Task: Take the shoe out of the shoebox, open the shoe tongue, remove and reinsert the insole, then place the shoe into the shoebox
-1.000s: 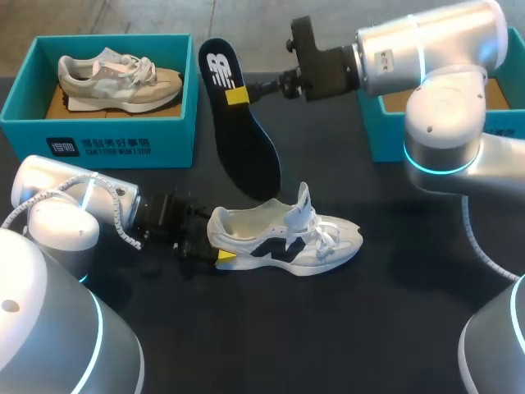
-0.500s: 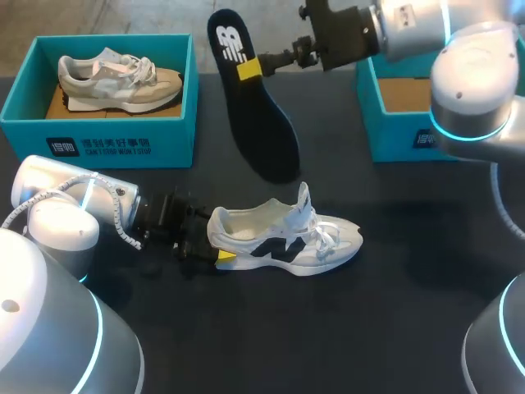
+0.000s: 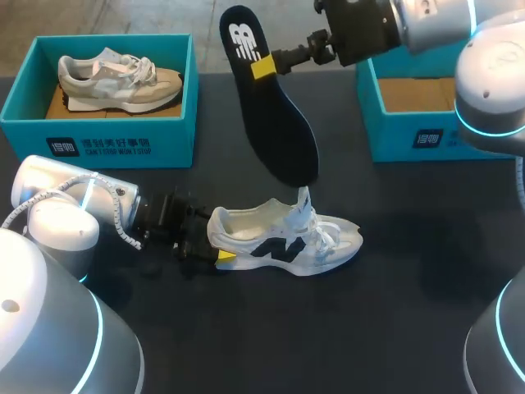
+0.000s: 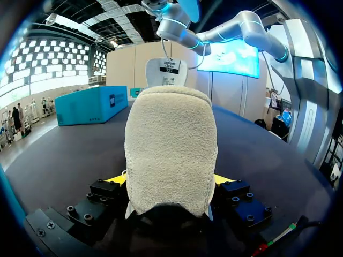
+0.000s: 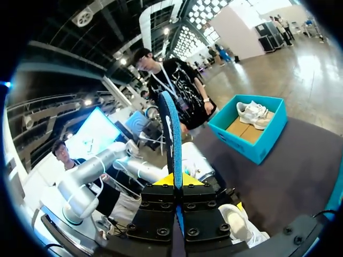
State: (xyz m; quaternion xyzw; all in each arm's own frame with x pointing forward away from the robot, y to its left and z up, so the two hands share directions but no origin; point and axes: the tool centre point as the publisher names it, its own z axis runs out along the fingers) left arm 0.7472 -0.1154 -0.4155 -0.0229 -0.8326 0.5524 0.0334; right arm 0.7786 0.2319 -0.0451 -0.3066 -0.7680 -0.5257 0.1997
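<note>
A white shoe (image 3: 287, 238) with black side marks lies on the dark table, toe pointing right, its tongue (image 3: 304, 199) standing up. My left gripper (image 3: 215, 246) is at its heel; in the left wrist view the padded heel (image 4: 171, 144) sits between the yellow fingertips (image 4: 119, 179), which press it from both sides. My right gripper (image 3: 262, 67) is shut on a dark navy insole (image 3: 275, 107) near its heel end and holds it in the air. The insole hangs slanted, its toe end just above the shoe's tongue. In the right wrist view the insole (image 5: 170, 134) stands edge-on between the fingers.
A teal shoebox (image 3: 98, 135) at the back left holds a beige shoe (image 3: 119, 80). A second teal shoebox (image 3: 410, 131) at the back right shows only its cardboard floor, with my right arm above it.
My right arm has risen and carried the insole to the right, so its toe end now hangs over the shoe's tongue. The left arm and the shoe have not moved.
</note>
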